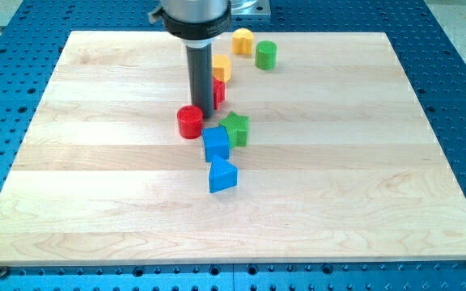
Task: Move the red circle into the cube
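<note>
Near the middle of the wooden board [95, 178], a touch toward the view's top, my tip [204, 114] is sitting right against the upper right edge of the red circle [190, 122]. There are no fingers here to open or close: the arm is ending in a straight dark rod [200, 77], and it is gripping nothing, only touching. The rod is dropping straight down from a wide dark collar [190, 20] at the view's top.

The red circle is lying at about seven o'clock from my tip. At four o'clock from the circle, just beside it, the blue cube [215, 143] is waiting, and whether the two are touching I cannot tell. Pressing up against the cube at roughly one o'clock is the green star-shaped block [237, 128]. At six o'clock from the cube, just below it, a blue triangular block [222, 175] is resting.

Behind the rod, a second red block [218, 90] is peeking out on the view's right, its shape mostly hidden. At twelve o'clock from that one a yellow block [222, 68] is showing, shape unclear. Farther toward the view's top a yellow rounded block [242, 39] and a green cylinder [266, 55] are standing close together, well apart from the circle.
</note>
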Robot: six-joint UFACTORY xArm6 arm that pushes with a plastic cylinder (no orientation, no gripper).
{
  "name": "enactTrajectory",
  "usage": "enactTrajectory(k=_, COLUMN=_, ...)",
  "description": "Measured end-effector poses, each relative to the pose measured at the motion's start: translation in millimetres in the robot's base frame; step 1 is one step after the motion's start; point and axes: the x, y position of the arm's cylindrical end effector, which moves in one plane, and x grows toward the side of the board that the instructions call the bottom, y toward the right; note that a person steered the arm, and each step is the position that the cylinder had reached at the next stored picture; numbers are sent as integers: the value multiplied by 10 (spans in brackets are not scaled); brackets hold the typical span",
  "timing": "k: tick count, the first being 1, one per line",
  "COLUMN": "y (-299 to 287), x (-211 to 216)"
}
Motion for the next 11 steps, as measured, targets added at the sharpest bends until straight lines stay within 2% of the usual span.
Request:
enactTrajectory(k=1, y=-298, x=34)
enactTrajectory(k=3, y=-805, x=561)
enactTrajectory(k=4, y=-796, x=952)
enactTrajectory(k=6, y=-385, x=723)
enactTrajectory(k=8, y=-549, x=510)
enactTrajectory(k=10, y=-231, x=488)
enactTrajectory(k=11, y=-374, x=251)
